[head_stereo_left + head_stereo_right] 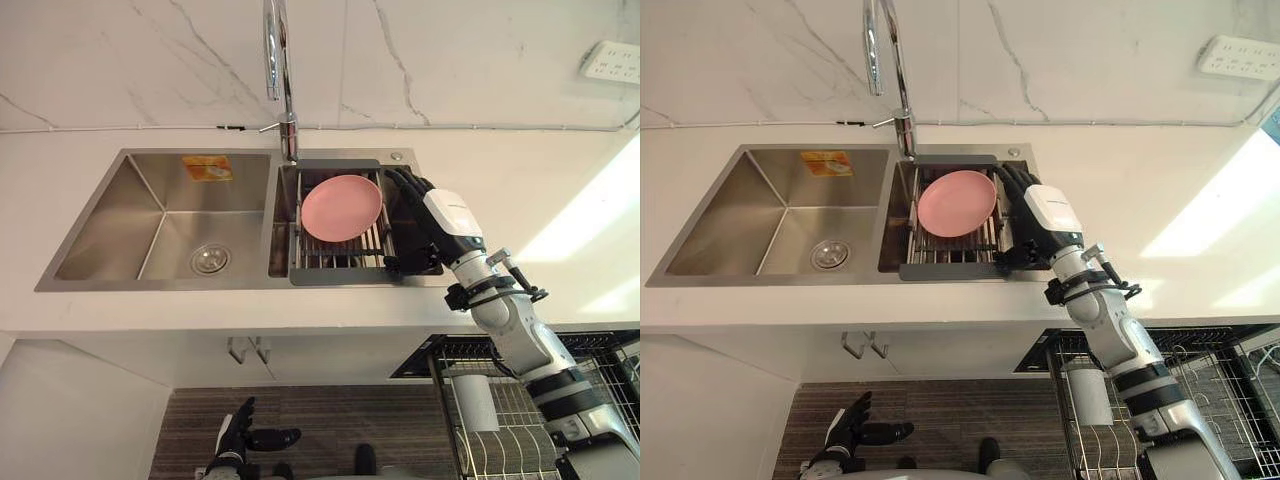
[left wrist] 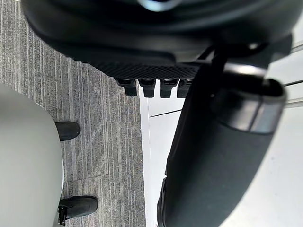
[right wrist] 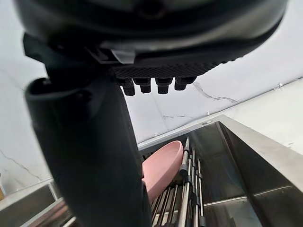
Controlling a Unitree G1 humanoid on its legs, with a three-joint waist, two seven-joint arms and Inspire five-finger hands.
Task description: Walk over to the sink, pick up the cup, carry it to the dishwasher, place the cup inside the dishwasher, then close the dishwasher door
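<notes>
Sink (image 1: 120, 215) of brushed steel, round pink plate (image 1: 341, 207), ribbed wire rack (image 1: 335, 258)

Kitchen counter (image 1: 560, 200), seen from above: a plate (image 1: 341, 207) lies on a rack (image 1: 335, 264) in the sink's (image 1: 150, 286) right basin; the faucet (image 1: 283, 90) stands at the plate's 11 o'clock, the drain (image 1: 210, 259) at 8 o'clock in the left basin; the right hand (image 1: 430, 225) is just beside the plate at 3 o'clock; the dishwasher basket (image 1: 520, 400) lies under the counter at 5 o'clock.

Domestic kitchen, seen from above.
A steel double sink (image 1: 160, 215) with tall tap (image 1: 278, 60) at 12 o'clock sits in a pale surface (image 1: 120, 310) below a marbled wall (image 1: 450, 60). A wire dishwasher basket (image 1: 610, 365) shows at 5 o'clock.
</notes>
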